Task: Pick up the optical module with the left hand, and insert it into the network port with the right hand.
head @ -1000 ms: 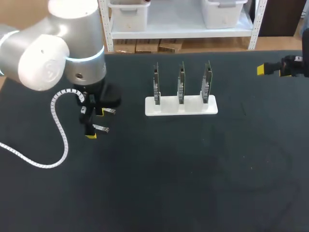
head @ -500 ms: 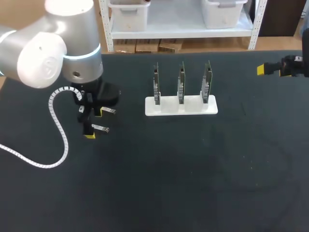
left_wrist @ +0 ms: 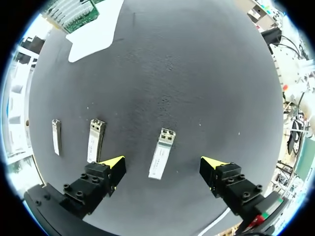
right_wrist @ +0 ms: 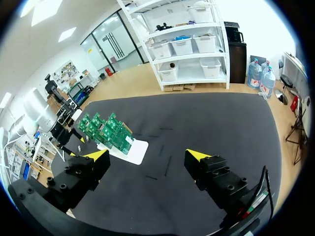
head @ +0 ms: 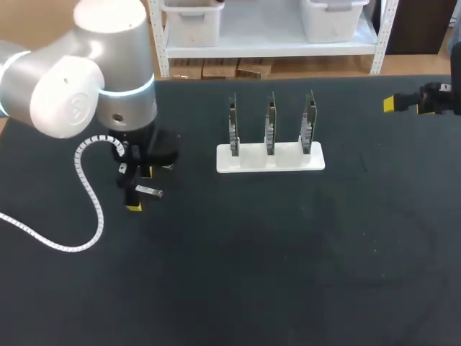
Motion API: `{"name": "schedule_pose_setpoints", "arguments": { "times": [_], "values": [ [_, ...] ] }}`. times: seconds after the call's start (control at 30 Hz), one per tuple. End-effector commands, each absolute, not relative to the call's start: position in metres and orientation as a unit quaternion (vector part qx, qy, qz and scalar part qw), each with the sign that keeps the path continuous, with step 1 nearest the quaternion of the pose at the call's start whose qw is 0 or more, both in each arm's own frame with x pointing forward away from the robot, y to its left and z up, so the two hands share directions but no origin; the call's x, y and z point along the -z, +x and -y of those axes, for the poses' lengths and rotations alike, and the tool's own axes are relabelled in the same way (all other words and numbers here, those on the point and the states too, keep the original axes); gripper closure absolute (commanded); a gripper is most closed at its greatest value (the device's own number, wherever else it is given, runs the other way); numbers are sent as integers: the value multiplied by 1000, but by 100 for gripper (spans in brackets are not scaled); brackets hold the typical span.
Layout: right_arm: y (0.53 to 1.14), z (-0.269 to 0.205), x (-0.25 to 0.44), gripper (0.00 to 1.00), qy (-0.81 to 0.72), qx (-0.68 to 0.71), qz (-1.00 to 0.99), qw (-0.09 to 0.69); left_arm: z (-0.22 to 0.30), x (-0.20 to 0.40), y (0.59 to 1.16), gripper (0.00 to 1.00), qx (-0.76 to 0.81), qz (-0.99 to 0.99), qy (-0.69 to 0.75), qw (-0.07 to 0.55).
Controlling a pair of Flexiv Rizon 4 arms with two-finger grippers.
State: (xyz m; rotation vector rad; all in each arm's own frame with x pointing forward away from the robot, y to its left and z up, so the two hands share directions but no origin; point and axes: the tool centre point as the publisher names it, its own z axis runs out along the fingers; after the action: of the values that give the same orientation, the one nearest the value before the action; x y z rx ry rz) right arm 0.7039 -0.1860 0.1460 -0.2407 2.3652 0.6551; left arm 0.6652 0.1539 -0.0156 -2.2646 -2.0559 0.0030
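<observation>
Three small silver optical modules lie on the black table. One module (left_wrist: 162, 153) (head: 149, 191) lies between the fingers of my left gripper (left_wrist: 163, 166) (head: 141, 189), which hovers open over it without touching. A second module (left_wrist: 95, 146) lies just outside one finger, and a third (left_wrist: 56, 136) farther out. The white stand (head: 270, 157) (right_wrist: 132, 150) carries three upright green circuit boards (head: 269, 122) (right_wrist: 106, 130) with the ports. My right gripper (head: 403, 104) (right_wrist: 147, 156) is open and empty at the table's far right edge.
A white coiled cable (head: 88, 196) trails from my left arm across the table's left side. The stand (left_wrist: 93, 34) is well to the right of my left gripper. The dark table surface stretches in front of the stand.
My left arm shifted slightly left, then back right; its wrist now covers most of the module behind the gripper. The right arm has not moved.
</observation>
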Motion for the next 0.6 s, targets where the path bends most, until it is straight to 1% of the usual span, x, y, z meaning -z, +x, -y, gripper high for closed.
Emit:
{"name": "schedule_pose_setpoints", "arguments": {
  "times": [0.03,0.4,0.6],
  "values": [
    [701,185,-149,0,-89,-245,-907,331,-156,15,669,0,-1,672,-740,38],
    [701,185,-149,0,-89,-245,-907,331,-156,20,675,0,2,664,-746,40],
    [701,185,-149,0,-89,-245,-907,331,-158,17,683,0,4,667,-744,30]
  ]
}}
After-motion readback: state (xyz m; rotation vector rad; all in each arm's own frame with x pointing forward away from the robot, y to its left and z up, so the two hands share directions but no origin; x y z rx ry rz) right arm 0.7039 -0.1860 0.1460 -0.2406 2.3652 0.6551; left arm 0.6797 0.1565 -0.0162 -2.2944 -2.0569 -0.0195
